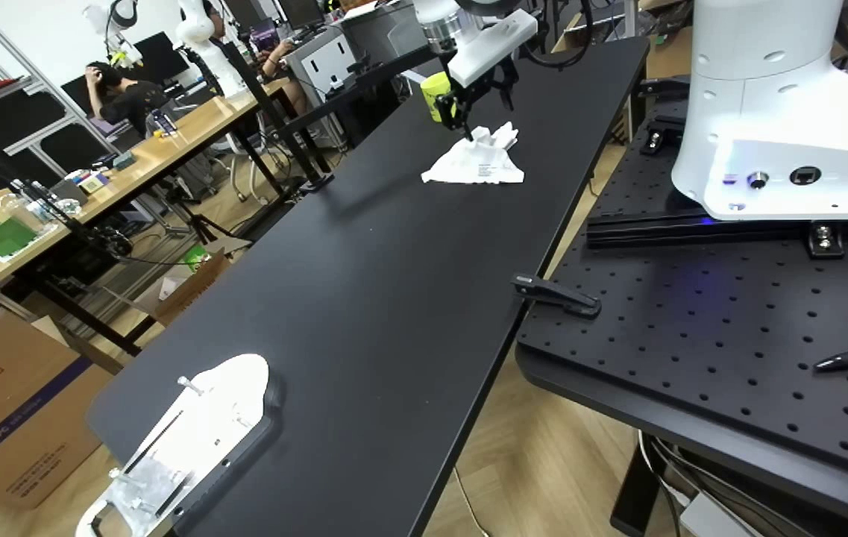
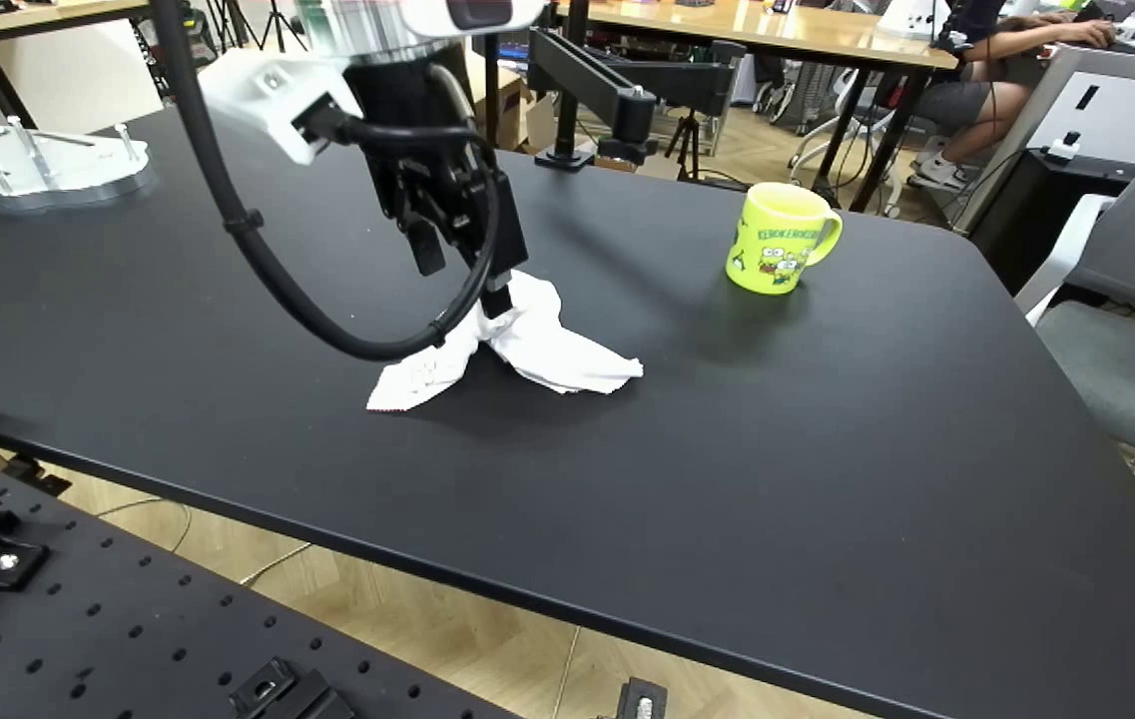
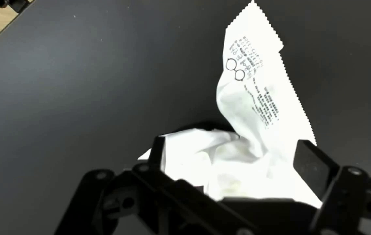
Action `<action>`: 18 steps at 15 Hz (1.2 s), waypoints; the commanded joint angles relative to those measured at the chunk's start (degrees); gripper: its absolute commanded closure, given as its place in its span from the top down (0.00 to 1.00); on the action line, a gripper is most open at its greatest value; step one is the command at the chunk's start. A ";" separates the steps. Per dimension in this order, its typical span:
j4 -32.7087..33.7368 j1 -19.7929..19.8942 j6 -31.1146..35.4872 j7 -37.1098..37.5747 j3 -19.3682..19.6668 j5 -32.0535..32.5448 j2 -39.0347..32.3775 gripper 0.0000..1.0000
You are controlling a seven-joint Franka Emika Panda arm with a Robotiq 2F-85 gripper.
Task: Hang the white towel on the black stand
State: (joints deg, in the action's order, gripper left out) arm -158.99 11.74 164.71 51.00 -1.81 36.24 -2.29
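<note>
The white towel (image 1: 477, 162) lies crumpled on the dark table, with a raised peak in its middle; it also shows in an exterior view (image 2: 557, 350). In the wrist view the towel (image 3: 263, 94) has printed text and a zigzag edge. My gripper (image 1: 488, 121) is open over the towel, pointing down; it also shows in an exterior view (image 2: 462, 282). In the wrist view the fingers (image 3: 232, 147) are wide apart with towel folds between them. One fingertip is at the towel; whether it touches is unclear. A black stand (image 2: 575, 90) with a post and sideways arm stands at the table edge (image 1: 268, 112).
A yellow-green mug (image 2: 777, 240) stands on the table near the towel, also seen behind the gripper (image 1: 435, 95). A white board with pegs (image 1: 207, 418) lies at the opposite table end. The robot's perforated base plate (image 1: 692, 313) is beside the table, across a gap.
</note>
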 commanded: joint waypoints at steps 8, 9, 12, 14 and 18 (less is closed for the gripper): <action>6.32 -0.36 6.95 2.17 5.24 5.43 -11.45 1.00; 6.99 -0.68 7.38 2.07 5.61 5.84 -12.02 1.00; 8.96 -1.78 7.74 2.04 6.68 6.87 -13.35 0.75; 9.62 -2.52 7.90 1.95 7.20 7.35 -13.94 0.69; 9.46 -3.46 8.22 1.16 6.69 6.63 -14.46 0.41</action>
State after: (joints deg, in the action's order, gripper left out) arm -150.06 9.55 172.43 50.96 4.37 41.74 -16.09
